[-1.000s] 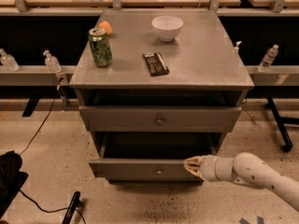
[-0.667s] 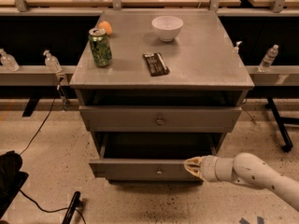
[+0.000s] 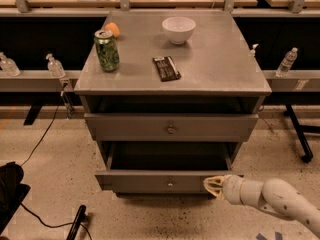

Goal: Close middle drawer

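The middle drawer (image 3: 150,182) is the low-fronted grey drawer with a small round knob (image 3: 170,184). It stands pulled out from the grey cabinet, with its dark inside showing above the front panel. My gripper (image 3: 213,185) is at the right part of that front panel, at panel height, and touches it or nearly does. My white arm (image 3: 280,201) reaches in from the lower right.
Above, a taller-fronted drawer (image 3: 171,128) stands slightly out. The cabinet top (image 3: 220,69) holds a green can (image 3: 107,50), an orange (image 3: 113,29), a white bowl (image 3: 178,29) and a dark bar (image 3: 166,67). Cables and a black object (image 3: 10,191) lie on the floor at left.
My gripper has shifted slightly down and right along the drawer's front panel. The drawer looks about as far out as before.
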### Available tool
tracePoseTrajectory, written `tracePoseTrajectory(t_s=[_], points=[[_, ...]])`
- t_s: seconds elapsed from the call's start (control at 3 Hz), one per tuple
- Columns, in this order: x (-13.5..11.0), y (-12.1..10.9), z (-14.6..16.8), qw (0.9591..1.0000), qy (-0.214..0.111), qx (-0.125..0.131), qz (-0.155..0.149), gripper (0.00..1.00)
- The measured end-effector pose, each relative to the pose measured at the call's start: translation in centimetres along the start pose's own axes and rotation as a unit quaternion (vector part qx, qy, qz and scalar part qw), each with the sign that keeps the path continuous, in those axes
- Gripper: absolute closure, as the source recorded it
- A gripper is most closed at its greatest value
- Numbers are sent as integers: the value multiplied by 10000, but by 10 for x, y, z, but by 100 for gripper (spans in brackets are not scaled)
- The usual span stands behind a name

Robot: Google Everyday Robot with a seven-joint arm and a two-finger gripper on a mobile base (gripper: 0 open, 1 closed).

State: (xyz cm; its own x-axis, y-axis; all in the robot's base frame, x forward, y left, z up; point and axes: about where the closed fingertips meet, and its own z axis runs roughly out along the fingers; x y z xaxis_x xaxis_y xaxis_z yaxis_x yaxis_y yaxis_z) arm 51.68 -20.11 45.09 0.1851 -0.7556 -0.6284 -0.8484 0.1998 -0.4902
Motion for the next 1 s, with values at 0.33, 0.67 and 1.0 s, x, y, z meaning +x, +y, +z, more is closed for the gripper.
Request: tracePoseTrajectory(t_s=[0.33,0.67,1.0], points=[[11,10,-13,9998,-18,183,-126,100],[16,15,-7,9999,49,105,-117,100],[23,13,8,9999,45,-88,33,100]])
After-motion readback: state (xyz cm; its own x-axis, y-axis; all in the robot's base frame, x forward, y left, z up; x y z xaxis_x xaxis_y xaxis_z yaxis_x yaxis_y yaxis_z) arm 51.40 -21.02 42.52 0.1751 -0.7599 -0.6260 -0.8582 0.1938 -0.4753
